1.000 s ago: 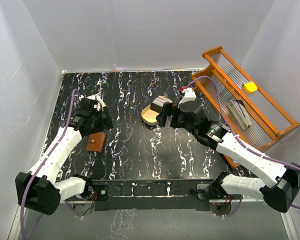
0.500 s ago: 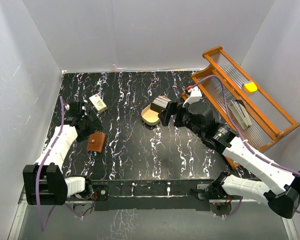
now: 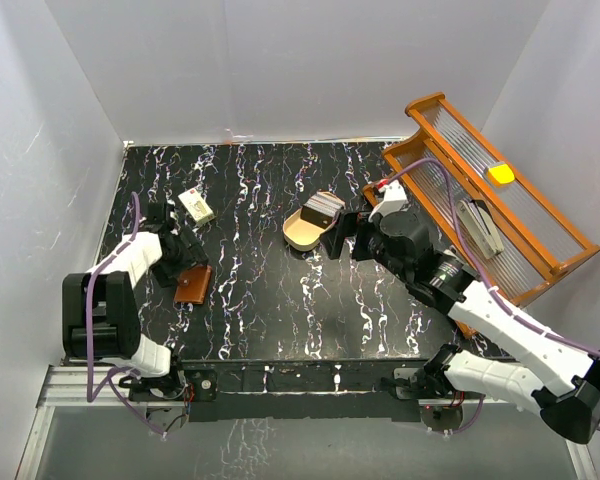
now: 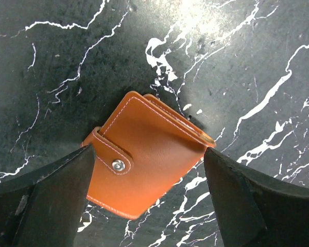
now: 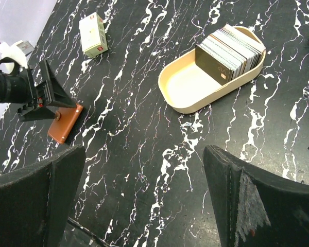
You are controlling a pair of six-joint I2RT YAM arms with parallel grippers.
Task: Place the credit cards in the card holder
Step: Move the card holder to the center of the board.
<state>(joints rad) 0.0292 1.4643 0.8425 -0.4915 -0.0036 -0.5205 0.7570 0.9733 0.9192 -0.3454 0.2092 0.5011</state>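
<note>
Nothing was done yet: the card holder point(image 4: 154, 139) lay snapped shut beneath the wide left hand point(image 4: 148, 162). The credit cards point(image 5: 230, 49) stood in the tray point(image 5: 183, 90) beyond the wide, empty right hand point(image 5: 144, 159).

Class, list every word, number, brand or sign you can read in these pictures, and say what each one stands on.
"VIP": pale letters on the dark front card of the credit cards, which stand in the beige tray; small, so it only seems to read this way.
Cream block: a red mark, too small to read.
Card holder: no writing, only a plain snap stud.
</note>
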